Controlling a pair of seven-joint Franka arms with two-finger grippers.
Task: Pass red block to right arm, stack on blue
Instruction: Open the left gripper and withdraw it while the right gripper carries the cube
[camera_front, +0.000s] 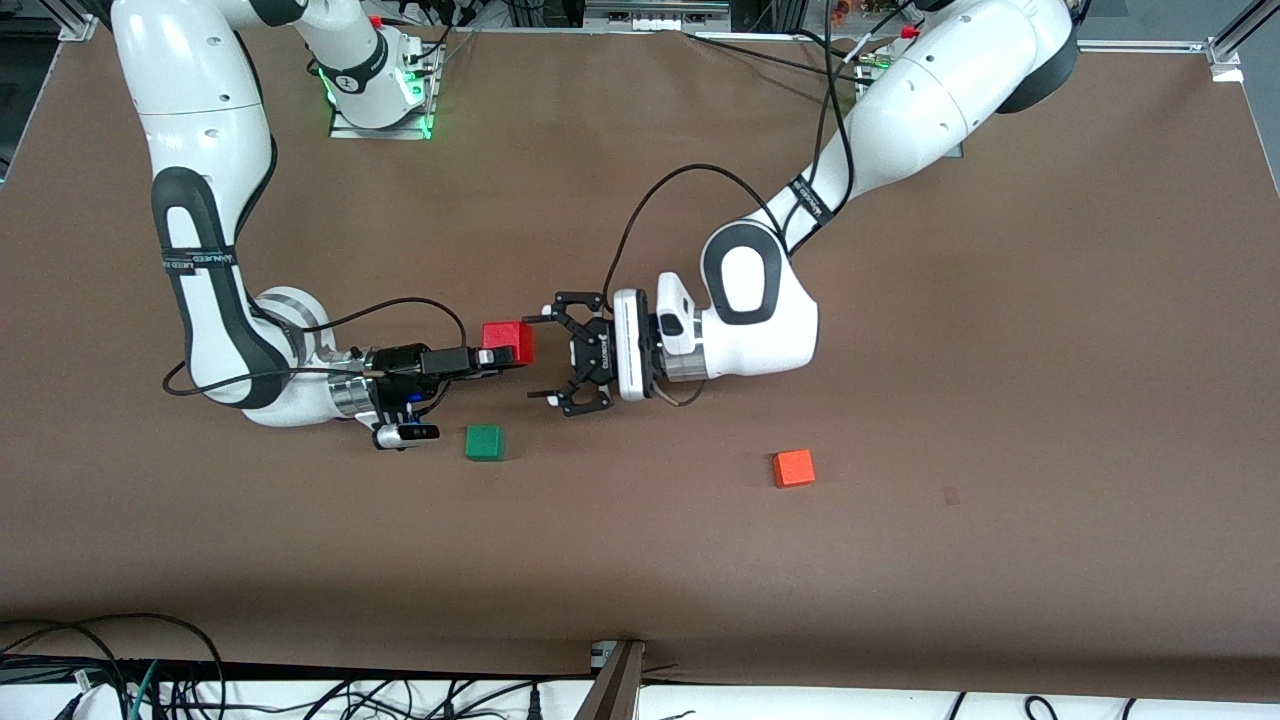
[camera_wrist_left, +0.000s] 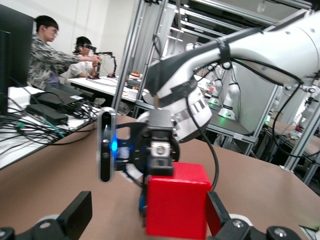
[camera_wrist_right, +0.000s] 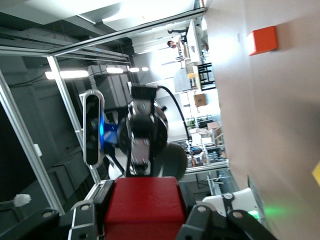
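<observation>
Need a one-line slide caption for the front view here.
Right end effector grips the red block in midair; the open left end effector faces it.

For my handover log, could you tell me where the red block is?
The red block is in the right claw, above the table, facing the open left claw.

Red block (camera_wrist_right: 142, 207): lower part cut off by right wrist view's edge. Right gripper (camera_front: 497, 358): a fingertip visible across that block's lower side in front view. Blue cube: not found in any view. Left gripper (camera_wrist_left: 145, 220): fingers (camera_wrist_left: 75, 215) cut by frame edge.
</observation>
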